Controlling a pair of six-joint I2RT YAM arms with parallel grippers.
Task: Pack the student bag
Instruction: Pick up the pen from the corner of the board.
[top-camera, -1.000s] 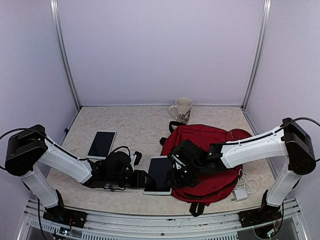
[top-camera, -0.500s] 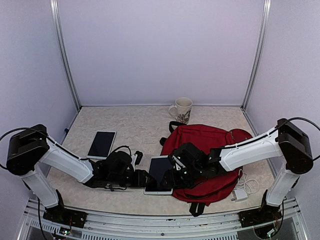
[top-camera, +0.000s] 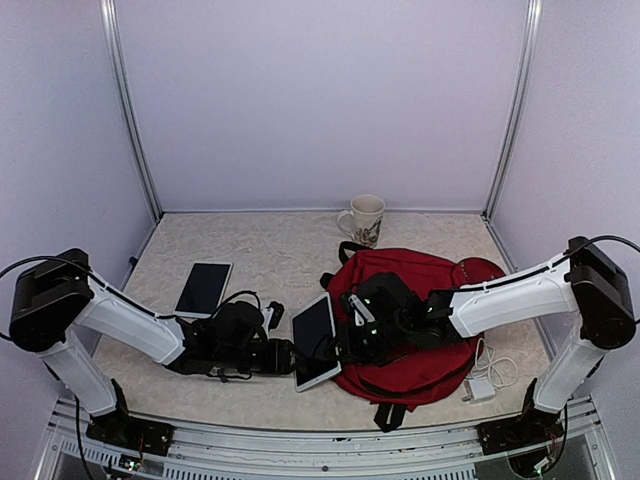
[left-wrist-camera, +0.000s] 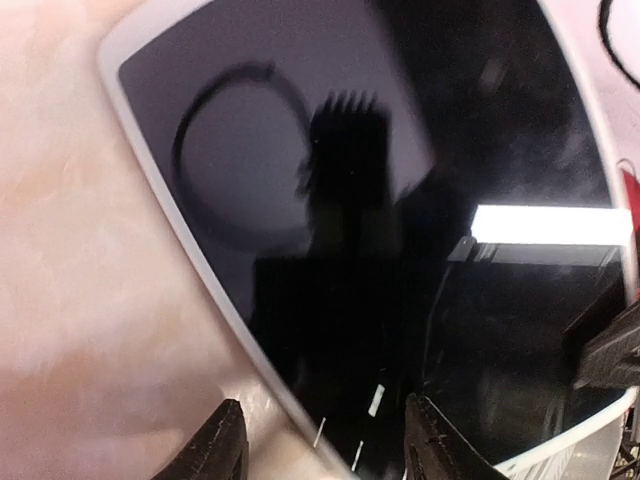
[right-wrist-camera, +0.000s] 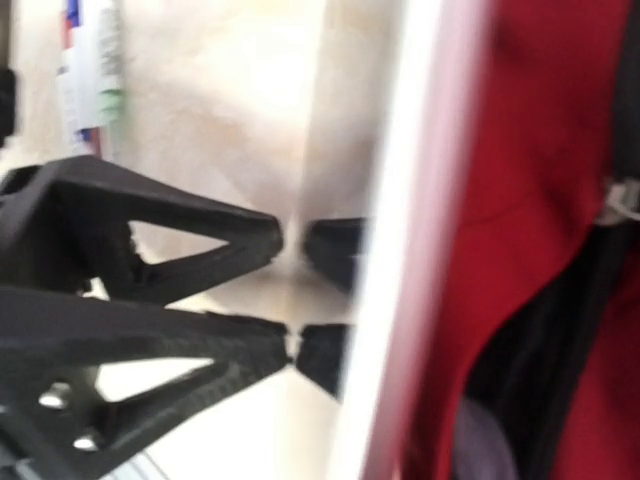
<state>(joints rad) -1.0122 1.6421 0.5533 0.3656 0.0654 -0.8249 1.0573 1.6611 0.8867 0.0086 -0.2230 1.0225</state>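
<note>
The dark red student bag lies flat at the right, its red fabric and a black opening filling the right wrist view. A white-framed tablet leans beside its left side, with the edge next to the bag raised. My right gripper is at that raised edge. Its fingertips stand narrowly apart, with the tablet's edge between them. My left gripper is open at the tablet's near-left edge. The dark screen runs between its fingers.
A second flat tablet lies at the left. A patterned mug stands behind the bag. A white charger with its cable sits at the bag's right. Black straps trail toward the table's front edge.
The tablet lay flat a second ago and is now tipped up on the side next to the bag. My right gripper's jaws widened and then narrowed. The left arm has hardly moved.
</note>
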